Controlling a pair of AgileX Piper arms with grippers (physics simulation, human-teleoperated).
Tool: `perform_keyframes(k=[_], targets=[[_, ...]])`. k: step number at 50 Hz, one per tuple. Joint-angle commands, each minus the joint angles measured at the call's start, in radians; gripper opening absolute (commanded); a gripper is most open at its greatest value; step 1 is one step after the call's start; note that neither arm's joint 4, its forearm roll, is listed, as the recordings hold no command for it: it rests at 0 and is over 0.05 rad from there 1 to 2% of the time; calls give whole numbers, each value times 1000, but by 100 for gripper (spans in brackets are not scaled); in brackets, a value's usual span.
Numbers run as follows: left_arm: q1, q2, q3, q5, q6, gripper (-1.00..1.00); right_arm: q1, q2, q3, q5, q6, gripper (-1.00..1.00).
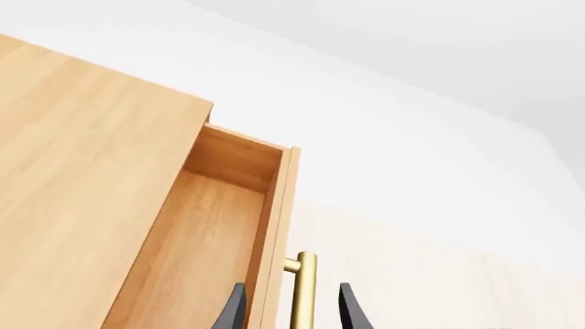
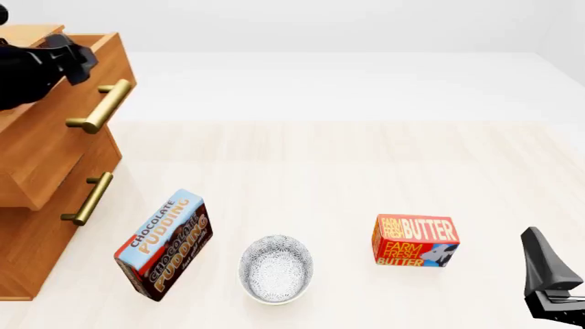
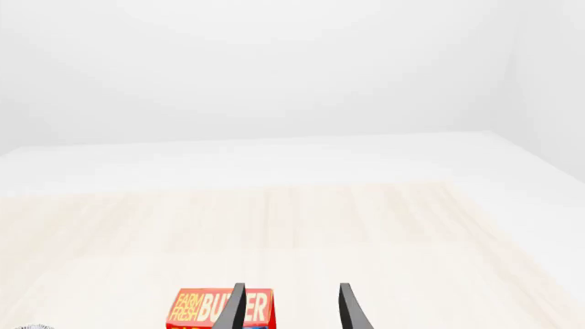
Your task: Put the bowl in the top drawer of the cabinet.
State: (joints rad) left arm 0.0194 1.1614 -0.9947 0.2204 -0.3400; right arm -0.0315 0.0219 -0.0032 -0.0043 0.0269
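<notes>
At the far left of the table stands the cabinet (image 2: 37,226), its top drawer (image 2: 68,116) pulled partway out, the brass handle (image 2: 101,106) jutting forward above the lower drawer's own handle (image 2: 89,199). The left gripper (image 1: 292,312) is at that upper handle: in the left wrist view its two dark fingers are spread to either side of the brass bar and the drawer front, not touching the bar as far as that cropped view lets me judge, and the drawer's inside shows bare wood. Moving right along the near edge, a chocolate pudding box (image 2: 164,247) leans on its side, and just beside it, apart from it, sits the bowl (image 2: 276,268), upright on the tabletop with its speckled hollow facing up. Further right is the butter box (image 2: 416,241), well apart from the bowl. At the far right the right gripper (image 2: 549,274) hangs low near the table's near edge, its fingers parted with nothing between them; its wrist view shows only the butter box and a sliver of the bowl's rim. The bowl is likely stiff, glazed and so rather slippery, light enough for one arm, and chippable if dropped. A pinch over the rim, one finger inside and one outside the wall, looks the surest hold.
</notes>
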Motion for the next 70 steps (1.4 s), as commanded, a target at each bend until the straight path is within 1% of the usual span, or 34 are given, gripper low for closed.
perform_keyframes(k=[1, 9, 16, 32, 44, 52, 70], targets=[[-23, 18, 11, 0, -4, 100, 0, 0, 0, 0, 0, 100], [-45, 13, 22, -2, -8, 100, 0, 0, 0, 0, 0, 100], [-88, -5, 28, 8, -19, 100, 0, 0, 0, 0, 0, 100], [-138, -6, 9, 16, -22, 100, 0, 0, 0, 0, 0, 100], [-158, 9, 5, 8, -31, 100, 0, 0, 0, 0, 0, 100], [-187, 23, 9, -2, -48, 100, 0, 0, 0, 0, 0, 100], [-223, 62, -14, -10, -47, 100, 0, 0, 0, 0, 0, 100]])
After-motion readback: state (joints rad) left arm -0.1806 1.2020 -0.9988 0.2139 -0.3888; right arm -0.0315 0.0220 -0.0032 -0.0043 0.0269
